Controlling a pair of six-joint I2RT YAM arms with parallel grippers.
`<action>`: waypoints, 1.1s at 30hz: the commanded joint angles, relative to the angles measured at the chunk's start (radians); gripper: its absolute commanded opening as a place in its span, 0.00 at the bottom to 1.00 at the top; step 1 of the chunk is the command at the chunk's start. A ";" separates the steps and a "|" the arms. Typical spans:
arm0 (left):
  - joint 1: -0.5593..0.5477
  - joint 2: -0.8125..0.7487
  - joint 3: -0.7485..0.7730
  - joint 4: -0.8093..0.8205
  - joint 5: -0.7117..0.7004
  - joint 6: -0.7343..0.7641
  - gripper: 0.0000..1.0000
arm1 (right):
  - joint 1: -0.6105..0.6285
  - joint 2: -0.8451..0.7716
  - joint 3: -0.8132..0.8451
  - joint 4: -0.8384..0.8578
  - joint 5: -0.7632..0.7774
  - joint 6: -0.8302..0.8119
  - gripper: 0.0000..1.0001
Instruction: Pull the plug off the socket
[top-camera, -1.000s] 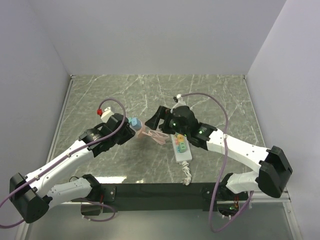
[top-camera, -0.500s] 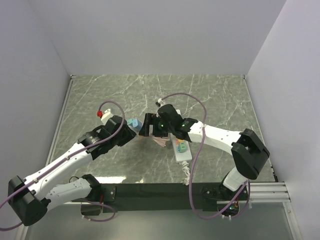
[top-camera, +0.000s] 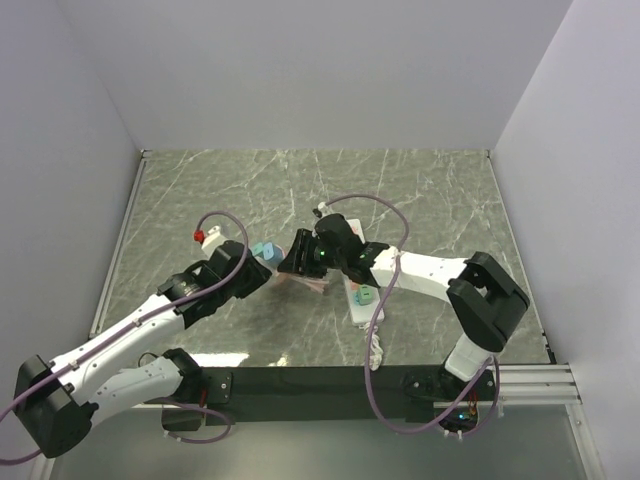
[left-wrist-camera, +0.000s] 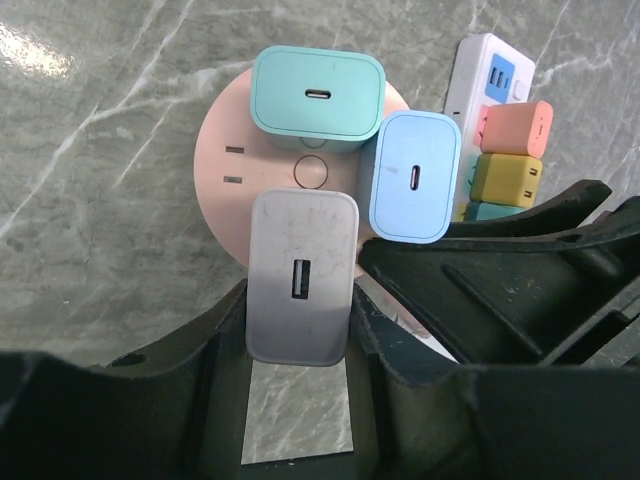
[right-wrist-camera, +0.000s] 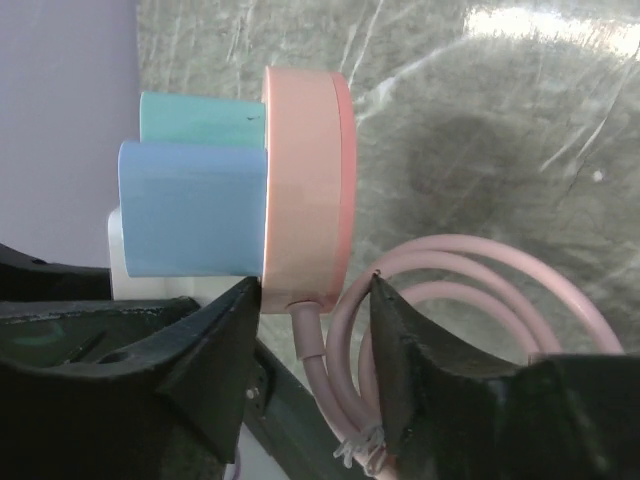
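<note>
At the middle of the table, the left gripper (left-wrist-camera: 300, 335) is clamped on the grey plug (left-wrist-camera: 300, 270), seated in the round pink socket (left-wrist-camera: 222, 190) beside a teal plug (left-wrist-camera: 318, 98) and a blue plug (left-wrist-camera: 415, 175). The right gripper (right-wrist-camera: 312, 320), open and apart a second ago, now straddles the socket's rim, left of the white power strip (top-camera: 362, 302); whether it grips I cannot tell. The step looks like bracing; next calls for a firm hold, then a straight pull apart

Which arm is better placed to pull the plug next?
Left. The left tool is closed on the grey plug, ready to pull; the right tool straddles the pink round socket, better for bracing.
</note>
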 joint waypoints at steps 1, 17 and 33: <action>-0.003 -0.011 0.006 0.241 0.025 -0.030 0.00 | 0.011 0.013 0.006 0.117 0.004 0.080 0.48; -0.003 0.058 -0.071 0.512 0.056 -0.014 0.00 | 0.009 0.142 0.076 0.080 0.011 0.086 0.61; 0.002 0.061 0.065 0.309 0.014 -0.027 0.00 | -0.009 0.215 0.240 -0.374 0.401 0.050 0.00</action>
